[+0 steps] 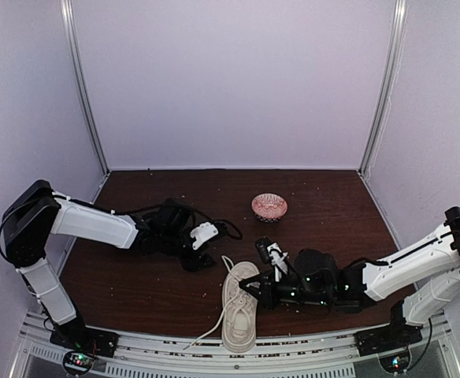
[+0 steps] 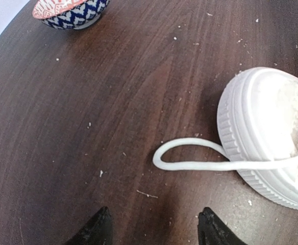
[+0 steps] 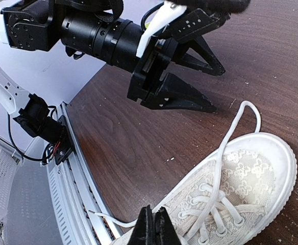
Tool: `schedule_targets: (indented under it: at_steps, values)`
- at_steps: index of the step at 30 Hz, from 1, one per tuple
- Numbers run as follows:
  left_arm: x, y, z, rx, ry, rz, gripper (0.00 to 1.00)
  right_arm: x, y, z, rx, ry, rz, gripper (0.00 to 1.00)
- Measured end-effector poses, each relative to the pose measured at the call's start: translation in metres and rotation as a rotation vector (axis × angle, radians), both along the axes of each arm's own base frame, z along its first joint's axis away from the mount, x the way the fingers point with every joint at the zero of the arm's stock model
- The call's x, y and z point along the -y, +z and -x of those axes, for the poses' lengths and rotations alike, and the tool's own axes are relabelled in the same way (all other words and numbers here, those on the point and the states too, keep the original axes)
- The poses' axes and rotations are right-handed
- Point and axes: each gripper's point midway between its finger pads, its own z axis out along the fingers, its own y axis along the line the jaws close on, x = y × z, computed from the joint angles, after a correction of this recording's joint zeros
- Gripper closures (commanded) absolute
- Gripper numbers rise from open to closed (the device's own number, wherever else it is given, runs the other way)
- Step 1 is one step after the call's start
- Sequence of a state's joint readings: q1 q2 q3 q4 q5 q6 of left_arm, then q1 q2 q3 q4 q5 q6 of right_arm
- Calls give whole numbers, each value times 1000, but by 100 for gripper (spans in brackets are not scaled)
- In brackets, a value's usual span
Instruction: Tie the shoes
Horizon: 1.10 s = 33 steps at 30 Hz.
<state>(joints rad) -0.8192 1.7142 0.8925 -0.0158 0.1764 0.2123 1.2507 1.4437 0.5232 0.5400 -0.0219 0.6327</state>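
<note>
Right gripper (image 3: pixel 154 225), fingers pressed together over the laces of the cream canvas low-top sneaker (image 1: pixel 238 309); whether a lace is pinched cannot be told. Left gripper (image 2: pixel 156 228), fingers apart, faces the toe, near a looped white lace (image 2: pixel 200 166). The sneaker lies mid-width at the near edge of the dark wooden table (image 1: pixel 135 276), toe toward the far edge.

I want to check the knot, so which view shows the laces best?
The right wrist view: the laces cross the shoe close up, no bow visible, with one loop past the toe. The top view shows them small. The left wrist view shows only the toe and one loop.
</note>
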Motion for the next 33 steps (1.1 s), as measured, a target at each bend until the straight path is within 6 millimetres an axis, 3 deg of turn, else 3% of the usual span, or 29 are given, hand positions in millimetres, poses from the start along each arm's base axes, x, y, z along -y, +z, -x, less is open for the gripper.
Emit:
schedule_targets:
  at_steps: [12,28,31,33]
  values:
    - [16,-20,-4,121,-60,-58,39,1,1,0,1,-1,-14,100]
    - [39,-28,-5,197,-155,-85,40,-1,-2,1,-3,6,-12,100]
    - [41,-27,-6,208,-166,-85,46,-1,-4,2,-5,9,-9,100]
    - [43,-27,-6,213,-171,-85,59,-2,-4,2,-7,13,-8,100]
